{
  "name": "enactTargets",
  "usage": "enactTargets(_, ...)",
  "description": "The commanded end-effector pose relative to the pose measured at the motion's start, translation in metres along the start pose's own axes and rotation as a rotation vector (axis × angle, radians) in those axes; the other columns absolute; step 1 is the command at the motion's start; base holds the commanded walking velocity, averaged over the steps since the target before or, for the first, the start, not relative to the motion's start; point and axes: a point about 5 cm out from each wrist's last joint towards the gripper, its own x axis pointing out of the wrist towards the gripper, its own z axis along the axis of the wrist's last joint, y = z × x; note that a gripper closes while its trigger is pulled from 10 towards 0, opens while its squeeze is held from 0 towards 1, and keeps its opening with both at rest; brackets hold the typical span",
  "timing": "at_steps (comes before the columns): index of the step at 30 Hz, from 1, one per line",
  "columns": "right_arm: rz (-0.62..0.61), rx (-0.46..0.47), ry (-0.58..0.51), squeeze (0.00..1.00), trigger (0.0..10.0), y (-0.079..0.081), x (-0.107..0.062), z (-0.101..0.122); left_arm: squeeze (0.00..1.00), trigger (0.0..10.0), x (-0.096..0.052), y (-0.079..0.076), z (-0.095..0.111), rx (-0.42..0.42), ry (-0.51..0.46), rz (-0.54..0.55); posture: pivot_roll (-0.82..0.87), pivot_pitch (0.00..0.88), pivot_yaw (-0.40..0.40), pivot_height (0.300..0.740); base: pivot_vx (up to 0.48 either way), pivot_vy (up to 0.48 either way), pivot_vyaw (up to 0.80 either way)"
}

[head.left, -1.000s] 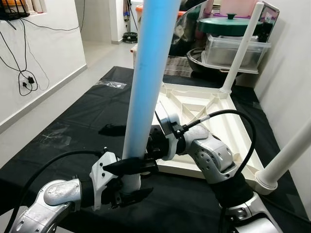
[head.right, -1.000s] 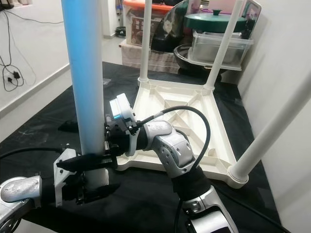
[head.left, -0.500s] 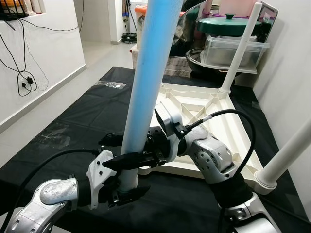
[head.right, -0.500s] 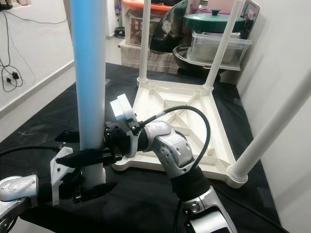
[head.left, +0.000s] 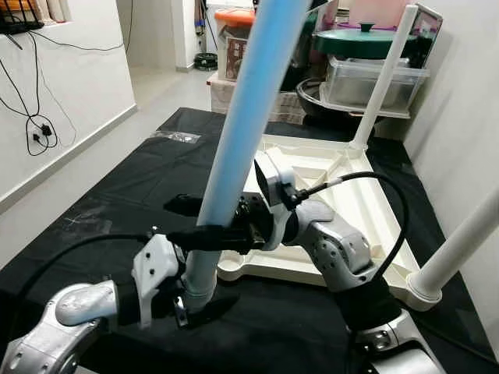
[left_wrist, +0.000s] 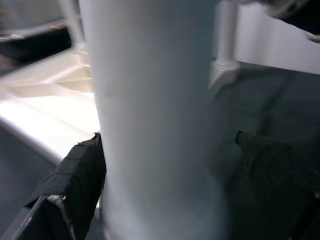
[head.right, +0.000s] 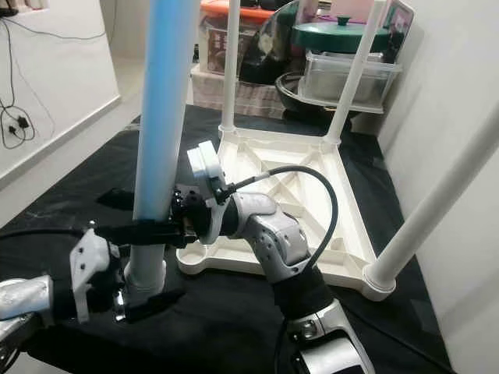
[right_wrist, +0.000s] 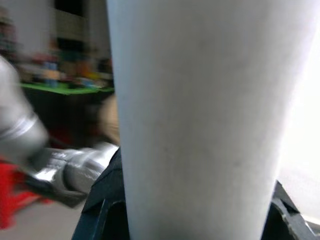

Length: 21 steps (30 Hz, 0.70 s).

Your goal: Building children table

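Observation:
A long pale-blue table leg (head.left: 234,132) stands tilted, its top leaning right. Only my right gripper holds it near its lower end. My left gripper (head.left: 203,270) is open around the leg just above its flared base, with one finger on either side. My right gripper (head.left: 212,216) is shut on the leg a little higher up. In the wrist views the leg (left_wrist: 155,125) (right_wrist: 200,100) sits between the black fingers (left_wrist: 75,175) (right_wrist: 102,212). The white table top (head.left: 312,160) lies upside down on the black mat (head.left: 132,179). The leg's base is beside its near left corner.
Three white legs stand on the table top: back left (head.right: 230,62), back right (head.left: 382,78), near right (head.left: 460,241). Clear storage boxes (head.left: 374,78), a green lid (head.left: 366,39) and a pot crowd the back. A white wall runs close on the right. Cables (head.left: 39,125) hang on the left wall.
The blue leg has tipped from nearly upright to leaning right at its top. My right gripper kept hold of it, and my left gripper swung slightly left and up.

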Motion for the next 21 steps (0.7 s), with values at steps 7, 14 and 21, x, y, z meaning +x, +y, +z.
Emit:
enactTargets(7, -0.376, -0.129, 0.058, 0.00, 0.0, -0.042, -0.049, 0.012, 0.00, 10.0, -0.018, 0.011, 0.006, 0.024, 0.001, 0.235, 0.12, 0.000, -0.095, 0.740, 0.000, 0.000, 0.00)
enactTargets(14, -0.555, -0.170, 0.107, 0.00, 0.0, -0.055, -0.060, 0.008, 0.00, 10.0, -0.018, 0.019, -0.006, 0.028, 0.041, 0.433, 0.13, 0.000, -0.095, 0.740, 0.000, 0.000, 0.00)
enactTargets(21, -0.573, -0.160, 0.115, 0.00, 0.0, -0.054, -0.056, -0.011, 0.00, 10.0, -0.014, 0.009, -0.019, -0.044, 0.072, 0.524, 0.14, 0.000, -0.096, 0.740, 0.000, 0.000, 0.00)
